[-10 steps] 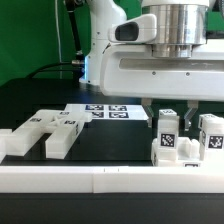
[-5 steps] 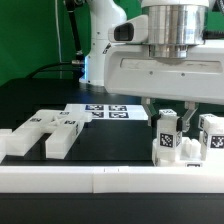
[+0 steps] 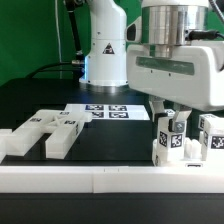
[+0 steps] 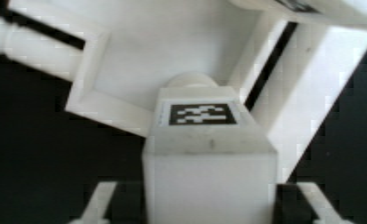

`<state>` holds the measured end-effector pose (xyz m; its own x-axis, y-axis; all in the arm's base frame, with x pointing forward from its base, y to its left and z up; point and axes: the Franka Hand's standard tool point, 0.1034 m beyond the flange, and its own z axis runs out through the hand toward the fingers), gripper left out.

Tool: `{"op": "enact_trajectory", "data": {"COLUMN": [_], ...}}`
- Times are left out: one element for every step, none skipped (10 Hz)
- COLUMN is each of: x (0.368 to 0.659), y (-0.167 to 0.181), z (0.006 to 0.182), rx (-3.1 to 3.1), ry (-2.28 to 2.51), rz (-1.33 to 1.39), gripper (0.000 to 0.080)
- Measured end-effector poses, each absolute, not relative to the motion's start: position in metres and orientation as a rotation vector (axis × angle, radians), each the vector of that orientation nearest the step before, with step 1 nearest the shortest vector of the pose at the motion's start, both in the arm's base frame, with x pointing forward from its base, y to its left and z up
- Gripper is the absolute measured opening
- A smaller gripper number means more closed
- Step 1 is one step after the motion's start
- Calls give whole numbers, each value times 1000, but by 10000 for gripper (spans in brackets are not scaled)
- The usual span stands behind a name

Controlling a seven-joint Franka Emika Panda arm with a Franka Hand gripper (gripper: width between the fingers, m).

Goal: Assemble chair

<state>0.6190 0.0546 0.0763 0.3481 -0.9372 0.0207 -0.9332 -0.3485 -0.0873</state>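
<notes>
Pinching upright white block, gripper closed on its sides | block: boxy, square black-and-white tag on face | stands among other tagged white parts

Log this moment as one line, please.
hand straddling upright tagged part | grip unclear | other chair parts lying on table

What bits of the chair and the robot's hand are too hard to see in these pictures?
- Exterior view: the gripper covers the top of the upright tagged piece; whether it pinches the piece is unclear.
- Exterior view: the picture's right edge cuts off the end block.
- Wrist view: everything is slightly blurred, but the pattern on the tag can be read.
</notes>
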Motion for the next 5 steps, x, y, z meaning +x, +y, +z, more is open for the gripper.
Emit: {"op": "enact_trajectory", "data": {"x": [619,618,619,618,619], "y": [55,56,56,56,57], "z": [76,76,76,76,76], "rx": [-2460,-2354,-2271,-2145,-1987], "ry": [1850,1979,2068,2189,2328], "rz": [-100,-95,-91,-84,-85], "gripper": [291,291,291,291,291]}}
